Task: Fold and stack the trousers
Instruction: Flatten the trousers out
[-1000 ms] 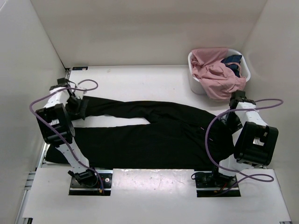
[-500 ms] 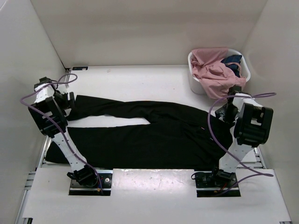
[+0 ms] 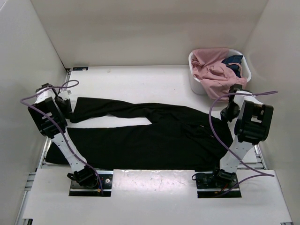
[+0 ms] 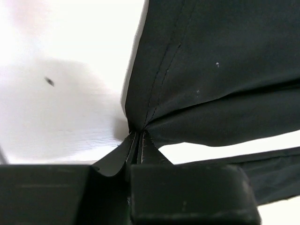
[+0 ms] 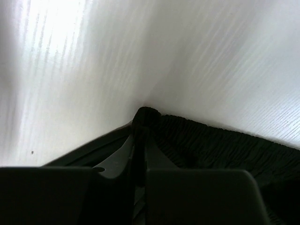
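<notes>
Swung outward since before, the left fingers (image 4: 115, 158) are pinching the trousers (image 3: 154, 136) by a leg hem, the right fingers (image 5: 157, 159) by the waistband. Nothing is getting folded yet.

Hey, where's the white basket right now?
In the top view, the white basket sits at the table's far right, just beyond the right gripper, holding a pink garment.

Flat trousers (image 3: 154, 136); left pincer (image 3: 68, 112), right pincer (image 3: 228, 115) apparently gripping.
</notes>
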Tool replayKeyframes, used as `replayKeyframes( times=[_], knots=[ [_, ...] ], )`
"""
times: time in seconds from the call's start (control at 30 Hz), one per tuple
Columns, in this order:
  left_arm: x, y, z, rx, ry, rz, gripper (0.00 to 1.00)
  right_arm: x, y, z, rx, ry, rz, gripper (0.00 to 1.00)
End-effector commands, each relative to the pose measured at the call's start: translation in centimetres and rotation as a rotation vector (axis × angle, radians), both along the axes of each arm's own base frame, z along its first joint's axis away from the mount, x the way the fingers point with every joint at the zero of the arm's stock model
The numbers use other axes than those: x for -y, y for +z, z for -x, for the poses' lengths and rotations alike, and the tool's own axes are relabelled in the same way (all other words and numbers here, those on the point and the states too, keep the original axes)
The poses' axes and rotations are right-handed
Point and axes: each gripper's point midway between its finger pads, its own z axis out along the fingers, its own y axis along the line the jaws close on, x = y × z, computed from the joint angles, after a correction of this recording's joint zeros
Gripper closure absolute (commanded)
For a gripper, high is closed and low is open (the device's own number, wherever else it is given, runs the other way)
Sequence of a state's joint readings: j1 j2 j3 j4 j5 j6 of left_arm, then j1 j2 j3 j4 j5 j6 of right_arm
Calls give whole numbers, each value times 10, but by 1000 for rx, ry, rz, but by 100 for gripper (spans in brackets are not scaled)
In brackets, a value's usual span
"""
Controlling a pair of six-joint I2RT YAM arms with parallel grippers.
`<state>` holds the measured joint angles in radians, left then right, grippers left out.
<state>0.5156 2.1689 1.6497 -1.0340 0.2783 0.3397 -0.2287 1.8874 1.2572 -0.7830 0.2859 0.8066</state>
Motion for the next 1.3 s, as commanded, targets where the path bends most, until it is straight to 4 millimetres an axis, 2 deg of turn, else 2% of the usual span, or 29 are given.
replayKeyframes(
  times=[0.0,0.03,0.07,0.1,0.2,0.23,0.33,0.37,0.43,0.5,0.53,0.57,0.6,0.63,0.67,0.77,0.9,0.93,0.97,1.0,1.07,1.2,1.27],
  knots=[
    [-17,24,-27,92,-23,-53,86,14,14,-9,18,37,66,100],
    [-30,47,-46,155,-22,-100,86,17,32,-15,65,59,81,100],
    [-37,64,-52,190,-40,-139,86,19,43,-18,86,103,95,100],
    [-50,94,-62,245,-41,-212,86,20,64,-22,131,122,113,100],
    [-65,130,-61,282,-50,-327,86,21,91,-16,170,181,140,100],
    [-67,151,-58,317,-60,-368,86,22,106,-12,205,188,164,100],
    [-64,169,-42,326,-76,-409,86,20,127,-1,259,206,189,100],
    [-63,170,-37,319,-85,-418,86,16,123,6,251,225,172,100],
    [-63,170,-28,305,-88,-439,86,12,128,11,278,239,168,100],
    [-57,147,-13,239,-102,-412,86,8,124,13,284,245,152,100],
    [-56,146,-5,222,-109,-421,86,6,124,13,286,259,140,100],
    [-49,123,13,153,-124,-394,84,5,123,16,283,260,139,100],
    [-45,112,24,113,-136,-384,72,2,123,18,288,273,127,100],
    [-47,102,39,66,-145,-386,66,-1,115,22,270,277,110,100],
    [-36,80,61,-7,-167,-350,62,-5,117,23,293,283,97,100],
    [-28,62,96,-90,-183,-274,60,-11,108,33,283,299,72,100],
    [-24,63,114,-120,-185,-199,61,-14,102,39,281,302,60,100],
    [-26,65,111,-110,-184,-207,58,-14,102,39,281,302,60,100],
    [-31,69,111,-107,-173,-222,39,-14,100,39,283,302,61,100],
    [-33,68,109,-108,-173,-222,33,-16,102,38,296,306,52,100],
    [-32,67,99,-86,-147,-200,29,-18,103,35,310,310,45,100],
    [-41,67,61,-21,-81,-186,26,-20,104,30,325,316,30,100],
    [-46,64,47,0,-56,-184,23,-20,104,30,315,316,26,100]
  ],
)
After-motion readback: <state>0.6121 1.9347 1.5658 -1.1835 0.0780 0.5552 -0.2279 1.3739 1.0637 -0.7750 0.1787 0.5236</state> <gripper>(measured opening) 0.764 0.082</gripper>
